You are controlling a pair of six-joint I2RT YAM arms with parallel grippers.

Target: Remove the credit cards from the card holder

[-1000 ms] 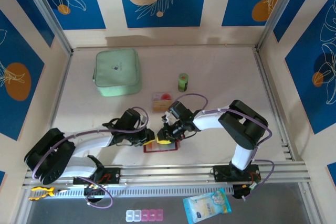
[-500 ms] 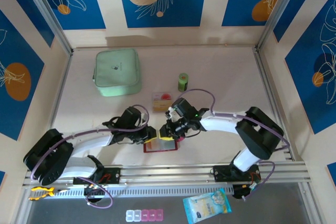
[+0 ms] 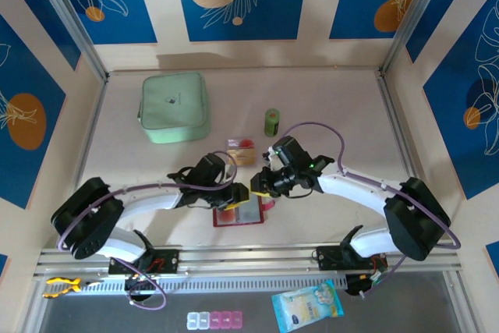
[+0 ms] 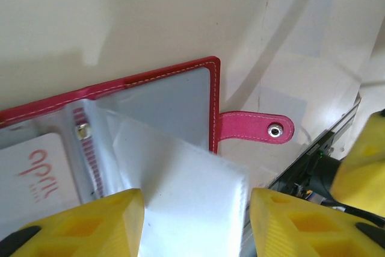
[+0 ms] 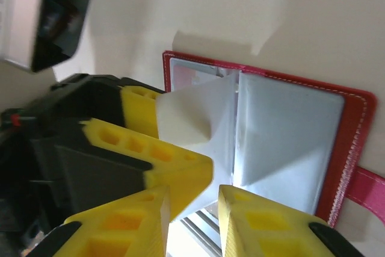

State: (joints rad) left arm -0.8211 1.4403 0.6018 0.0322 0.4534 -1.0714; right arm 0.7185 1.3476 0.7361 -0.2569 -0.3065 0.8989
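The card holder point(image 3: 242, 224) lies open at 6 o'clock on the table point(image 3: 335, 115), and two credit cards point(image 3: 241, 151) rest loose at its 12 o'clock. A whitish card point(image 4: 39, 173) with red lettering seems to sit in a sleeve, so work is left. The left gripper point(image 4: 194, 209) straddles the clear sleeves point(image 4: 180, 173), jaws apart. The right gripper point(image 5: 192, 200), jaws narrowly parted, meets their edge. Whether either one pinches, I cannot tell.

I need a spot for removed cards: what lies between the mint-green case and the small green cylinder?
Nothing: in the top view, the stretch of table between the mint-green case and the green cylinder is bare.
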